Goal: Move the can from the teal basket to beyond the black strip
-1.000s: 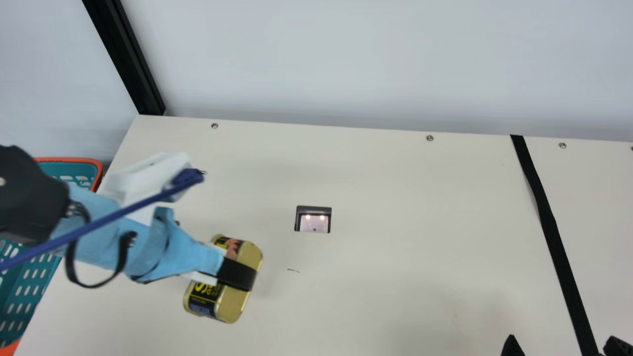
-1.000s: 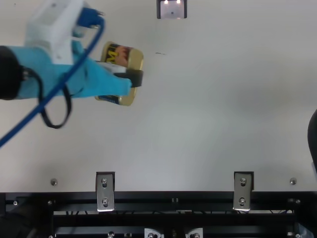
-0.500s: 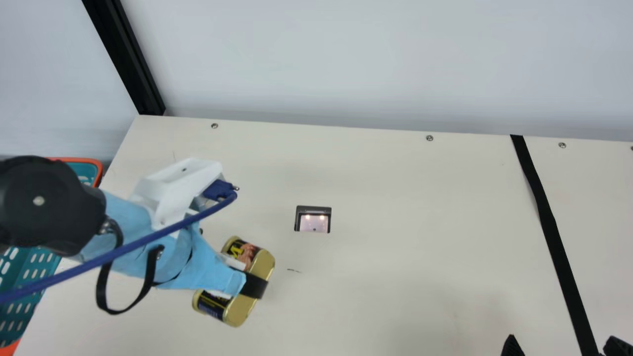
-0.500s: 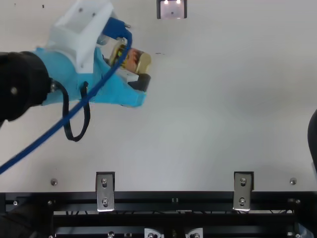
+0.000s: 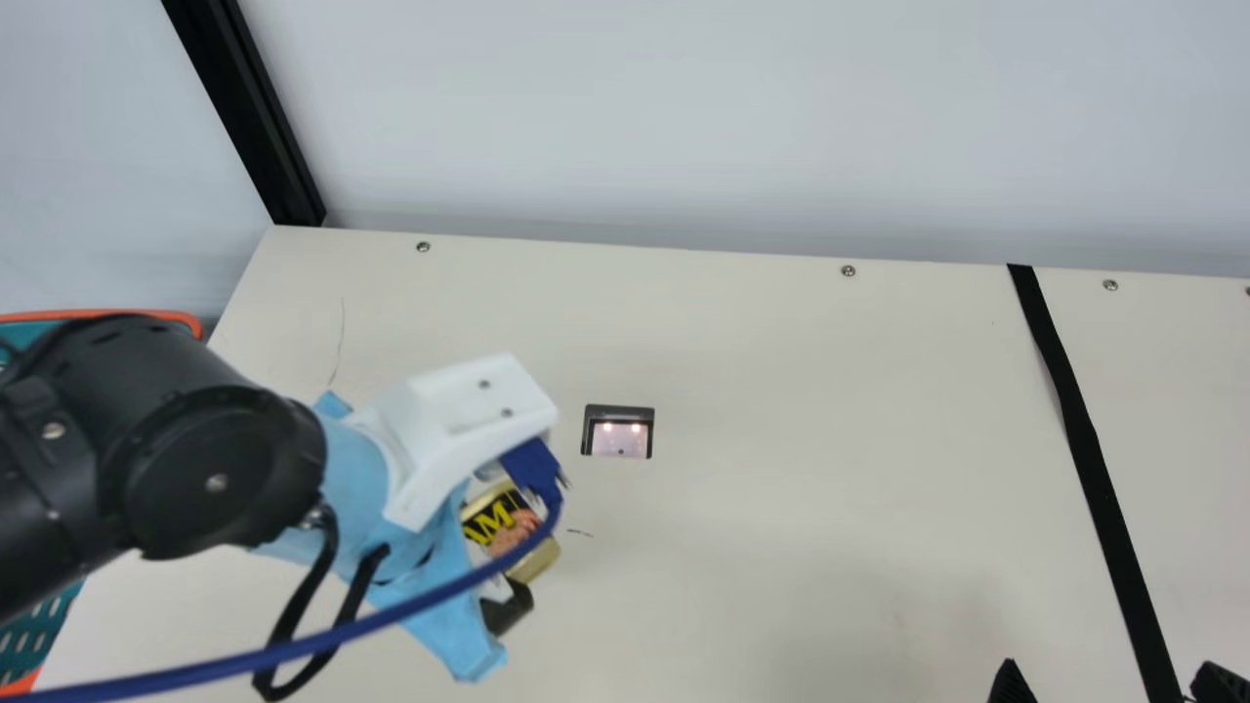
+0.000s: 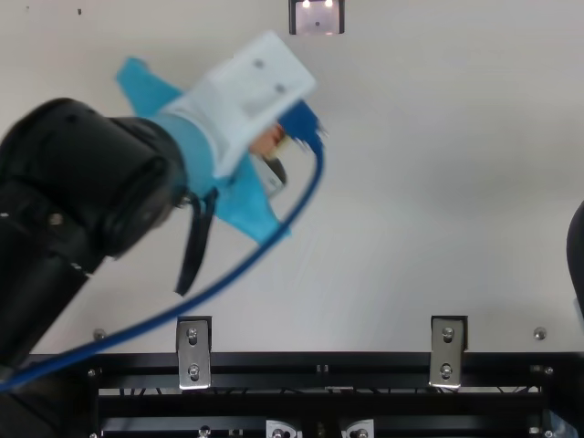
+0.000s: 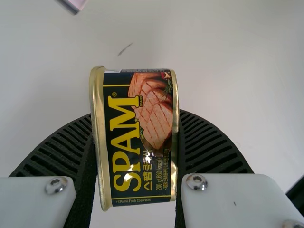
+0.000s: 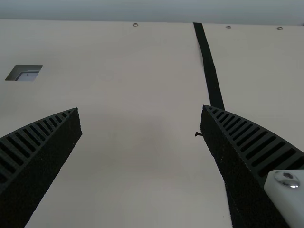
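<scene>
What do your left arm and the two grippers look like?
My left arm is black, with a light-blue covering, white housing, blue cable and black loop. The left gripper and right gripper have black, ribbed, tapering fingers and white, screwed mounts.

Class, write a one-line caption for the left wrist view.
A can, its label showing, gripped between the left pincer's black ribbed fingers.

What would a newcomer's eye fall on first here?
Most likely the can, gold-rimmed with a picture of sliced meat, held on its side in the left gripper in the middle of the left wrist view. Next, probably the blue cable sweeping across the main view's lower left, passing in front of the can. Then the black strip running down that view's right side.
</scene>
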Action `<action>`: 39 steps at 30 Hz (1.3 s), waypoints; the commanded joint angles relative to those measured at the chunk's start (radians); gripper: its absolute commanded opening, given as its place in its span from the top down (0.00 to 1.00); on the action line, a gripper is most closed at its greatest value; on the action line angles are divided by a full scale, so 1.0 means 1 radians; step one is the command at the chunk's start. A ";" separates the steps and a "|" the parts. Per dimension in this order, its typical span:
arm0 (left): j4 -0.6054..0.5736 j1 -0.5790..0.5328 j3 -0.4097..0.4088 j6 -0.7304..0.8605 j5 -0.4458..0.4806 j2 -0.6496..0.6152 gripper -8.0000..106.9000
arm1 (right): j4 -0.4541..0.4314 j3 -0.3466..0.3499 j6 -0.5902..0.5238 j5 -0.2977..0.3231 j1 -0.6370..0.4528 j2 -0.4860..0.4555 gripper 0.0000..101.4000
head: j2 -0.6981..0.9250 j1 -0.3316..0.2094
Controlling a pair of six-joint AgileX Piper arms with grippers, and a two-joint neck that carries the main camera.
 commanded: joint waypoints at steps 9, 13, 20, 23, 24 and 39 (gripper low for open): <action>-0.019 -0.060 -0.061 0.200 0.076 0.075 0.84 | 0.000 0.000 0.000 0.000 0.000 0.000 0.00 | -0.004 -0.006; 0.000 -0.077 -0.079 0.248 0.076 0.111 0.84 | 0.000 0.000 0.000 0.000 0.000 0.000 0.00 | -0.004 -0.006; -0.045 -0.099 -0.092 0.324 0.045 0.163 0.84 | 0.000 0.000 0.000 0.000 0.000 0.000 0.00 | -0.004 -0.006; -0.064 -0.106 -0.091 0.346 0.020 0.184 0.84 | 0.000 0.000 0.000 0.000 0.000 0.000 0.00 | -0.004 -0.006; -0.069 -0.108 -0.090 0.351 0.011 0.191 0.84 | 0.000 0.000 0.000 0.000 0.000 0.000 0.00 | -0.004 -0.006; -0.101 -0.102 -0.069 0.360 -0.080 0.224 0.15 | 0.000 0.000 0.000 0.000 0.000 0.000 0.00 | -0.004 -0.006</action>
